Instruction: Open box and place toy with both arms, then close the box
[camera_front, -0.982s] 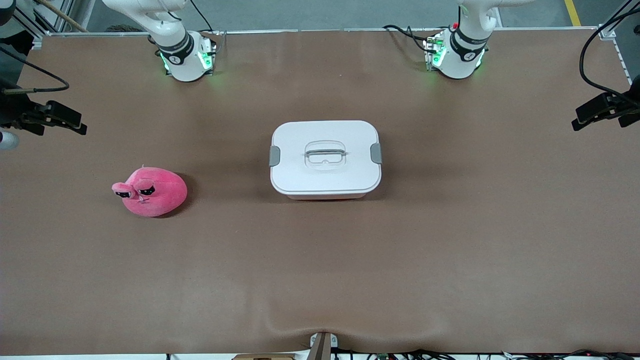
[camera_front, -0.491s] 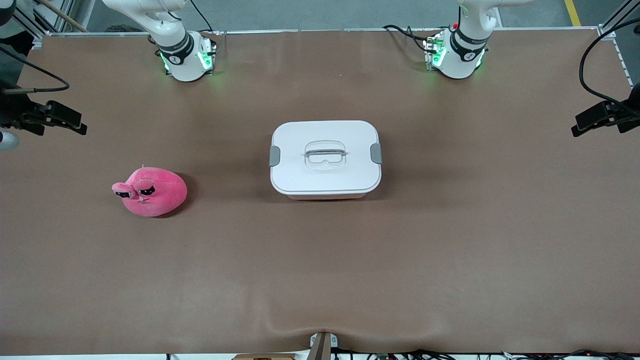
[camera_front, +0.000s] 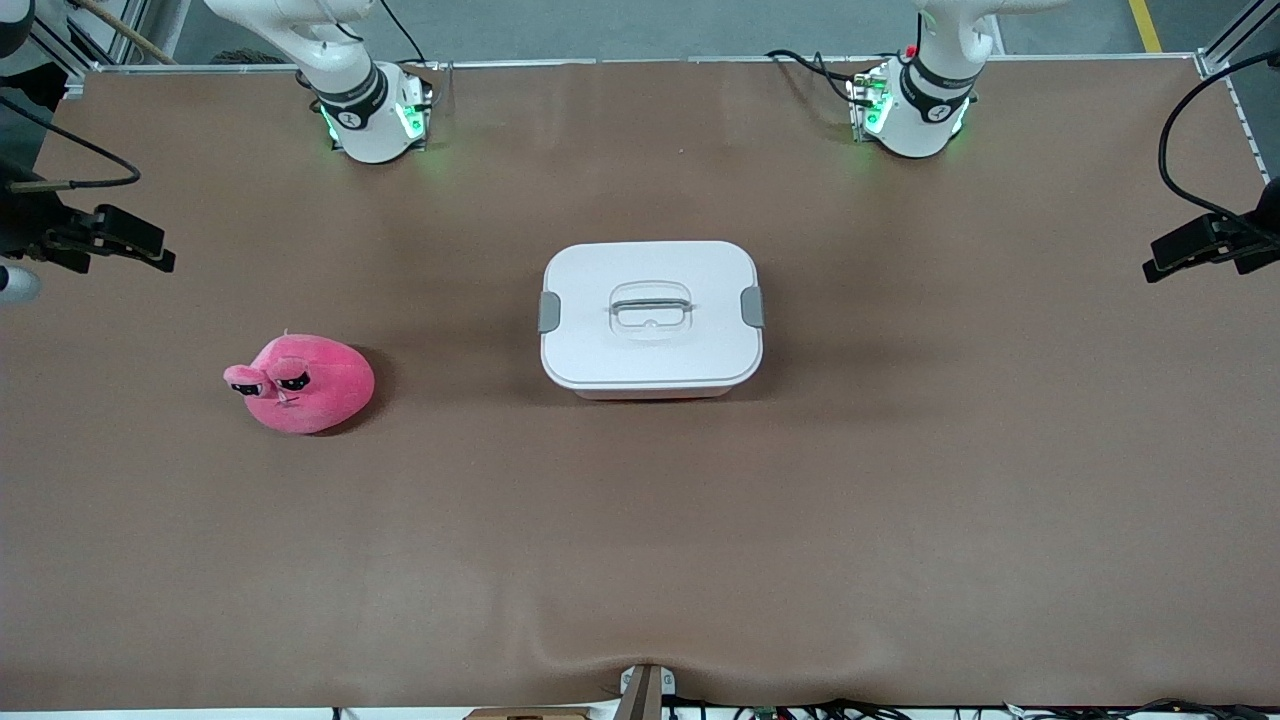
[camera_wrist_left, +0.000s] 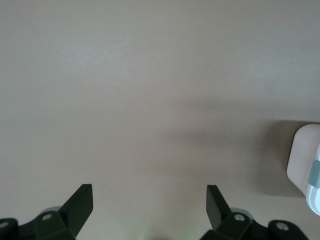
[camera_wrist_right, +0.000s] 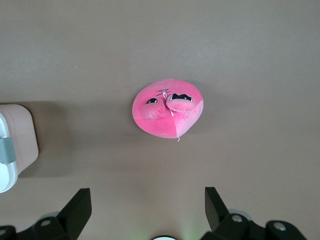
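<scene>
Toy (camera_front: 300, 384) sits toward the right arm's end of the table (camera_front: 640, 560), looks soft and light; pinch its round body. Box (camera_front: 651, 317) mid-table, lid closed, probably rigid; take it by the side clips or handle. Right gripper (camera_wrist_right: 147, 212) spread wide, empty, above toy. Left gripper (camera_wrist_left: 150, 210) spread, empty, over bare table beside box.

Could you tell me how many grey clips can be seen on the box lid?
2. One clip sits on the lid's short edge toward the right arm's end of the table, the other clip on the short edge toward the left arm's end. Nothing covers the lid.
</scene>
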